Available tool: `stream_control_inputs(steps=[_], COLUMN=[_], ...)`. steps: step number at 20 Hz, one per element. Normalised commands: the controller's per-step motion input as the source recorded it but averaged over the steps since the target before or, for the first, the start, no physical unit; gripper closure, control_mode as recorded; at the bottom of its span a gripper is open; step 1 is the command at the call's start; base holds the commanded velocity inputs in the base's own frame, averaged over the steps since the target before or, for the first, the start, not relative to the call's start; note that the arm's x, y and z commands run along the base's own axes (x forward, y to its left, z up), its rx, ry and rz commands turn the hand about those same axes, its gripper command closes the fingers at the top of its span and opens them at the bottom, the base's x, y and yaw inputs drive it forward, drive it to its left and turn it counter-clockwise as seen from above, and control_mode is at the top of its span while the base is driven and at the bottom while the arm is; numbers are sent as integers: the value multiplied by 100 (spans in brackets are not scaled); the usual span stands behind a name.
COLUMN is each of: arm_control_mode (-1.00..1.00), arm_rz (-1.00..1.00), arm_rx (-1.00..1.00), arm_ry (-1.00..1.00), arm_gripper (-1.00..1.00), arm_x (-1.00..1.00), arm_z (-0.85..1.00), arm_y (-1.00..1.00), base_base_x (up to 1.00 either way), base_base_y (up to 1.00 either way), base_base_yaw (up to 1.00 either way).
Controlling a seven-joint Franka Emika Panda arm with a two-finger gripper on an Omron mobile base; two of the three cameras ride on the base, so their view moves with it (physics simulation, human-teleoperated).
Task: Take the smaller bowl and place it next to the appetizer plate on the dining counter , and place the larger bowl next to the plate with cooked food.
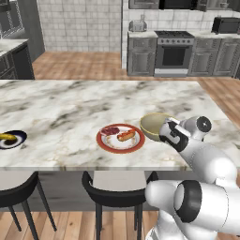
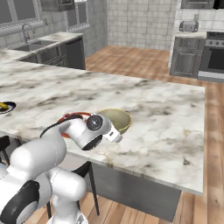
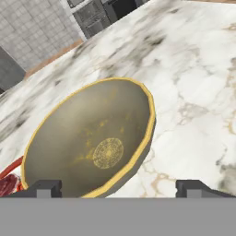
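Note:
The larger bowl (image 1: 154, 125), tan with a yellowish rim, stands upright on the white marble dining counter (image 1: 70, 103), just right of the plate with cooked food (image 1: 120, 138). Seen from the right base, my arm partly hides that red-rimmed plate (image 2: 72, 117). My gripper (image 1: 168, 127) hovers at the bowl's near rim. In the hand view, the gripper (image 3: 119, 186) is open, its fingertips (image 3: 45, 186) spread wide on either side of the bowl (image 3: 92, 143) and holding nothing. The dark appetizer plate (image 1: 10, 138) with its yellow piece lies far left. The smaller bowl is out of view.
Black stools (image 1: 117, 194) stand under the counter's near edge. Bare marble stretches right of the bowl (image 2: 170, 127) and between the two plates. Grey cabinets and a stove (image 1: 173, 54) line the far wall across the wooden floor.

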Motion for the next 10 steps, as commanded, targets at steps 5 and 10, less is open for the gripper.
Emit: stream_control_inputs(steps=[5,10], arm_control_mode=[-100,-100], arm_rz=[4,9], arm_rx=[-4,-6], arm_ry=[34,26], arm_gripper=[-100,-100], arm_x=[-60,-81], arm_z=[100,96], arm_y=[-8,11], base_base_x=[0,0], base_base_y=[0,0], base_base_yaw=[0,0])
